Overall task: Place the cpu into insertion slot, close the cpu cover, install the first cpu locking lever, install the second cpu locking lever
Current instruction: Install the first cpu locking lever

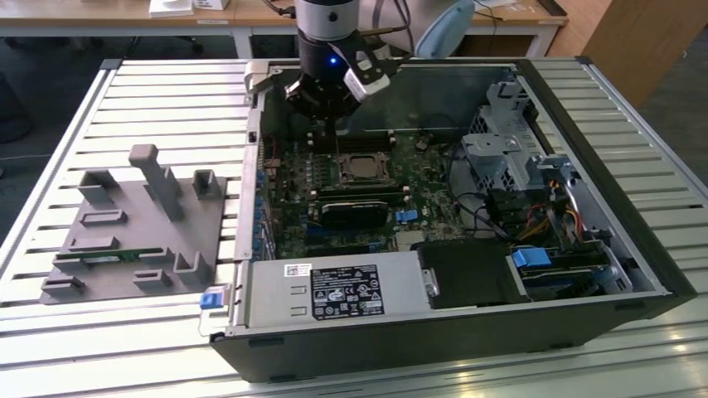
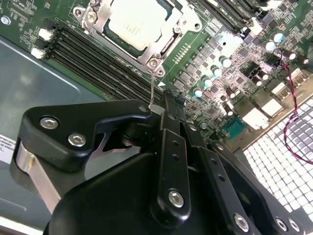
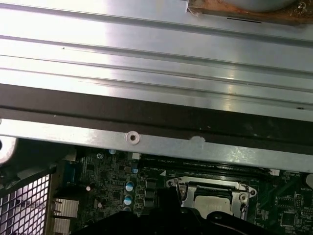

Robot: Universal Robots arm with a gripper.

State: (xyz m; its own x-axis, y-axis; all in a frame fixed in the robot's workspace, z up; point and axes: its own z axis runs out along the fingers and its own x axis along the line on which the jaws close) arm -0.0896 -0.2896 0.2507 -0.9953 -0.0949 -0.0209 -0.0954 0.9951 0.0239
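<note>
The cpu (image 2: 129, 22) lies in the insertion slot (image 1: 341, 176) on the motherboard, its silvery-tan top showing through the cut-out. The cpu cover (image 2: 157, 46) is down flat around it. In the first wrist view the cpu (image 3: 213, 201) and the cover (image 3: 178, 185) sit just beyond the dark gripper body. A thin wire locking lever (image 2: 153, 88) stands up from the cover's corner to my gripper (image 2: 157, 108), which is shut on the lever's end. In the exterior view my gripper (image 1: 333, 124) hangs just behind the cpu (image 1: 361, 168), inside the open computer case.
Long black memory slots (image 2: 93, 63) run beside the socket. The case's metal wall (image 3: 156, 63) is close behind the gripper. A drive cage (image 1: 503, 137), cables (image 1: 542, 220) and the power supply (image 1: 332, 292) fill the case. A grey fixture (image 1: 138, 228) sits on the exterior view's left.
</note>
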